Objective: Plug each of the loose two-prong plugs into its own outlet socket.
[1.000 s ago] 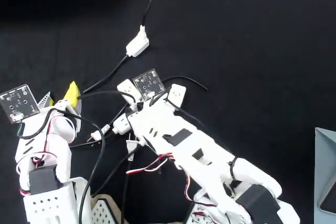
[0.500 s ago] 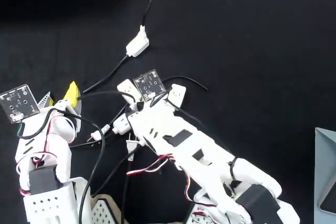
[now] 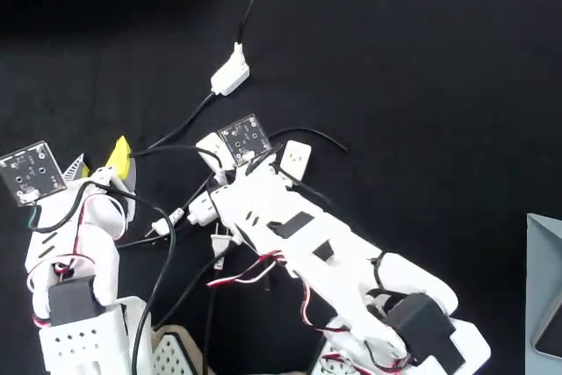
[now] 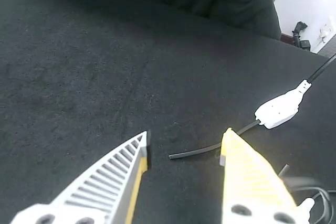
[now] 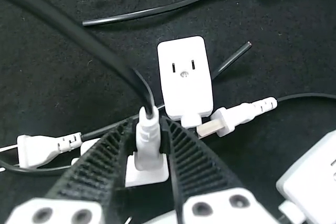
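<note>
Cables and sockets crowd the middle; room over the far table

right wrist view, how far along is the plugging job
No plug is clearly seated. In hand: the right gripper is shut on a white two-prong plug with a black cable, upright on a white block; seated or not, I cannot tell. On the table: the white face-up outlet socket is empty, a loose white plug beside it, a second loose white plug farther off. The left gripper is open.
</note>
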Tool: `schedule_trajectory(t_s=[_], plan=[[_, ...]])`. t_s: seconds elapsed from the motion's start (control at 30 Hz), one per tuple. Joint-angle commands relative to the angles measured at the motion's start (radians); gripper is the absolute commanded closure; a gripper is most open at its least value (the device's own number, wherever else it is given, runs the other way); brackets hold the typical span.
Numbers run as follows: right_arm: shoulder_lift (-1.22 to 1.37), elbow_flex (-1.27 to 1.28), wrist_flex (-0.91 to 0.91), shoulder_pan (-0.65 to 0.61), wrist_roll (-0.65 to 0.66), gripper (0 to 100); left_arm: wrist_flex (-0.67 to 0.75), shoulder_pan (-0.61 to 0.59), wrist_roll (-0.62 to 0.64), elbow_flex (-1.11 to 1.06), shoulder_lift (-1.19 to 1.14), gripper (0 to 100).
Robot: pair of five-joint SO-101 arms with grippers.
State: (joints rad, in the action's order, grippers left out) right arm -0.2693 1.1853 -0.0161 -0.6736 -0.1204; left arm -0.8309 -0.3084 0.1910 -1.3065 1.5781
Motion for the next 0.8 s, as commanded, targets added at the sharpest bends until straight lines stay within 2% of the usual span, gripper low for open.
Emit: schedule_trajectory(t_s=[0.0, 0.1, 0.37, 0.53, 0.77], plan=[[-0.027, 0.033, 0.006, -0.014, 0.063, 98.7, 0.009, -0.005, 0.009, 0.007, 0.009, 77], [-0.028, 0.039, 0.011, -0.014, 0.094, 98.7, 0.009, -0.005, 0.009, 0.007, 0.009, 77], [-0.027, -0.039, 0.236, -0.017, 0.124, 98.7, 0.009, -0.004, 0.009, 0.007, 0.009, 77], [-0.027, -0.041, 0.256, -0.018, 0.153, 98.7, 0.009, -0.004, 0.009, 0.007, 0.009, 77], [0.035, -0.125, 0.371, -0.032, 0.170, 98.7, 0.009, -0.004, 0.009, 0.007, 0.009, 77]])
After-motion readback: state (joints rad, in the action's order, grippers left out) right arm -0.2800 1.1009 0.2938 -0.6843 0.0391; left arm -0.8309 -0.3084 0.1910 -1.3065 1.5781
